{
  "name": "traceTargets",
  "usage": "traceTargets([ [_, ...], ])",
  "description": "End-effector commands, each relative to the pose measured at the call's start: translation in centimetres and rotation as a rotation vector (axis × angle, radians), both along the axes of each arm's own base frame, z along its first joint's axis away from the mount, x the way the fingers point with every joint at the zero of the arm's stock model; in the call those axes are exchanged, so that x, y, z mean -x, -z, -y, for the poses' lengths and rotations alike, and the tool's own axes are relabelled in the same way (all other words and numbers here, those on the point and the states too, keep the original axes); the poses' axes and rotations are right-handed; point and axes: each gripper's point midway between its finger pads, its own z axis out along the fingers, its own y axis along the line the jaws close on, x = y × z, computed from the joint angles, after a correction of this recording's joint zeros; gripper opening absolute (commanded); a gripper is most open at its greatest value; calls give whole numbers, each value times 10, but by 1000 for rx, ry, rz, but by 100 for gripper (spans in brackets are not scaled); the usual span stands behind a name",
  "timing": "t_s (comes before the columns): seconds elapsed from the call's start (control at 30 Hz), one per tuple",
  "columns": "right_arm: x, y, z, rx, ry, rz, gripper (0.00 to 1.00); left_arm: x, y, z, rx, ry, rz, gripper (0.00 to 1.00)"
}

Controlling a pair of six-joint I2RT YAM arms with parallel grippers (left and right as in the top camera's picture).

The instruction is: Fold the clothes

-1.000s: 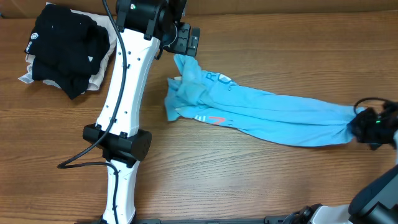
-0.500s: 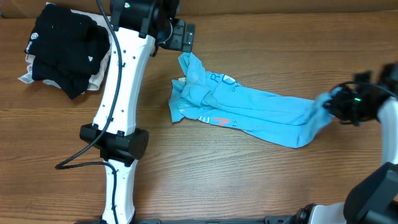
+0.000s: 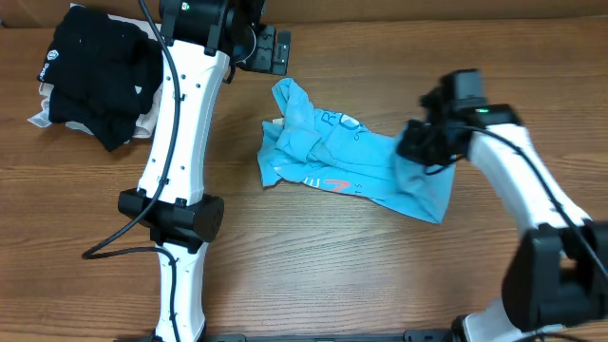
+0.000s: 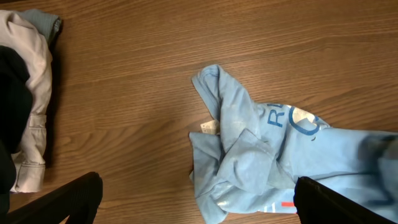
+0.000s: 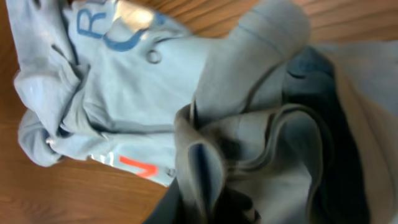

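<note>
The clothes (image 3: 332, 157), a sky-blue T-shirt with dark blue letters and a red mark, lie bunched at the table's middle. The shirt's right end is lifted and doubled back leftward. My right gripper (image 3: 423, 142) hangs over that end, and gathered blue fabric fills its jaws. In the right wrist view the clothes (image 5: 143, 93) spread out below, with folds pinched at the right gripper (image 5: 211, 186). My left gripper (image 3: 271, 52) hovers open behind the shirt's upper left corner, holding nothing. In the left wrist view, the left gripper (image 4: 198, 183) has its fingers wide above the table.
A black garment (image 3: 100, 71) is piled on a cream cloth (image 3: 43, 114) at the back left corner; the cream cloth (image 4: 31, 93) also edges the left wrist view. The left arm's white links (image 3: 180, 171) reach over the table left of the shirt.
My right gripper has swept from the far right edge leftward with the shirt's end, doubling the long stretched shirt over itself. My left gripper drifted slightly left, still open.
</note>
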Motion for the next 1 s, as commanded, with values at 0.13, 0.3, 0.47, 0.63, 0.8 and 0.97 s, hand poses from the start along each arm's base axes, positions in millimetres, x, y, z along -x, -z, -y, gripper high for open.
traceTargets([
  [0.13,-5,-4,-44,-71,-39,3,77,-2,1,-4,-18,7,2,100],
  [0.3,-13,-59,-27,-84,-13,93,84,1,13,-2,-33,57,-35,100],
  [0.47,-13,-108,8,-51,14,196,100,8,47,20,-2,273,-119,100],
  [0.63,-8,-113,30,5,24,211,100,5,92,31,0,405,-169,100],
  [0.8,2,-104,35,46,-4,174,100,8,144,36,5,474,-222,100],
  [0.97,4,-101,37,61,0,166,100,23,188,48,73,557,-271,100],
])
